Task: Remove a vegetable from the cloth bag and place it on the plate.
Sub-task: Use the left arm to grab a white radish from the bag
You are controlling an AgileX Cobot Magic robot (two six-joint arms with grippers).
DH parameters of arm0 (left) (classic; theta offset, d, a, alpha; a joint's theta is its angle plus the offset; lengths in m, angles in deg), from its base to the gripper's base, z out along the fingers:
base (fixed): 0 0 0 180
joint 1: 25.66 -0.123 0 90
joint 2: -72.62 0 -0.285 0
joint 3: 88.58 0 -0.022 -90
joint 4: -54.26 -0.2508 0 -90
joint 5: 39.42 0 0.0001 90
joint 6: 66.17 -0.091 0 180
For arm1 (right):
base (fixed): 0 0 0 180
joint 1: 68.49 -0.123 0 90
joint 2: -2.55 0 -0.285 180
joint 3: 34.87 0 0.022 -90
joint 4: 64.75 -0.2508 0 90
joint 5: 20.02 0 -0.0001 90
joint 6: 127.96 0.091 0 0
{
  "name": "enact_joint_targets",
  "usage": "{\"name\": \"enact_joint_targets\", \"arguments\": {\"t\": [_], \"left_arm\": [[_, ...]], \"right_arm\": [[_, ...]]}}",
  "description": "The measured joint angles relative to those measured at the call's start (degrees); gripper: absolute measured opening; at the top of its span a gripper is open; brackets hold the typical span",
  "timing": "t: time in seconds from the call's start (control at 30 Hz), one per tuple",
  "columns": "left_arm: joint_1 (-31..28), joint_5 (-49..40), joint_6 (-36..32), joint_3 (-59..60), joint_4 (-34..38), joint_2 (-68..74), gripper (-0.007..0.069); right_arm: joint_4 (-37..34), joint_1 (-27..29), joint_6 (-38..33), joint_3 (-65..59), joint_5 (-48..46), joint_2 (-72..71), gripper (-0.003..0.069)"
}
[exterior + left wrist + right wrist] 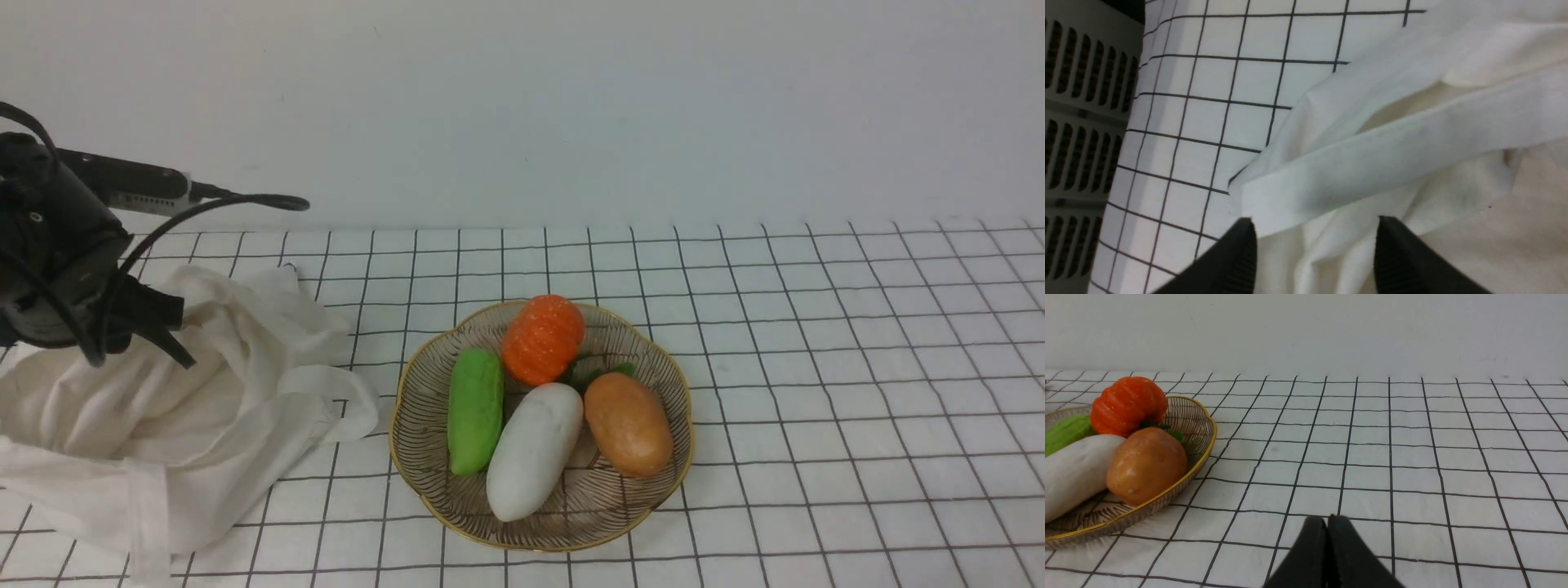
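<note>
Radish (535, 461) on plate (571, 513), well apart from left tool (175, 336)

Illumination is bright, even and diffuse. Shadows beneath the plate (588, 510) are faint. The cloth bag (1392, 143) appears slightly blurred in the left wrist view.

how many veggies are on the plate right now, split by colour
green: 1, the cucumber
orange: 1, the pumpkin
white: 1, the radish
brown: 1, the potato
total: 4 on the plate
</note>
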Motion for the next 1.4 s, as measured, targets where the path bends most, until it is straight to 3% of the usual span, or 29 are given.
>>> {"name": "enact_joint_targets", "arguments": {"t": [0.1,0.23,0.3,0.4,0.53,0.73,0.97,1.13,1.4], "left_arm": [[0.99,-0.49,-0.77,0.00,1.54,-2.22,0.0424],[4.97,-0.44,-7.89,0.00,7.51,-3.50,0.0377],[7.41,0.70,-14.03,0.04,13.08,-1.89,0.0288],[7.99,2.61,-16.22,0.04,15.30,2.20,0.0170],[6.54,3.73,-13.78,0.04,11.35,8.93,0.0027],[4.45,9.53,-8.57,0.04,2.39,15.12,-0.0005],[1.18,17.63,-4.96,0.04,-3.15,18.65,0.0036],[-0.60,18.59,-4.02,0.04,-6.55,19.30,0.0155],[-0.78,17.48,1.54,-0.01,-13.68,19.30,0.0433]], "right_arm": [[0.00,0.00,0.00,0.00,0.00,0.00,-0.0014],[0.00,0.00,0.00,0.00,0.00,0.00,-0.0014],[0.00,0.00,0.00,0.00,0.00,0.00,-0.0014],[0.00,0.00,0.00,0.00,0.00,0.00,-0.0014],[0.00,0.00,0.00,0.00,0.00,0.00,-0.0014],[0.00,0.00,0.00,0.00,0.00,0.00,-0.0014],[0.00,0.00,0.00,0.00,0.00,0.00,-0.0014],[0.00,0.00,0.00,0.00,0.00,0.00,-0.0014],[0.00,0.00,-0.17,0.00,0.00,0.00,-0.0014]]}}
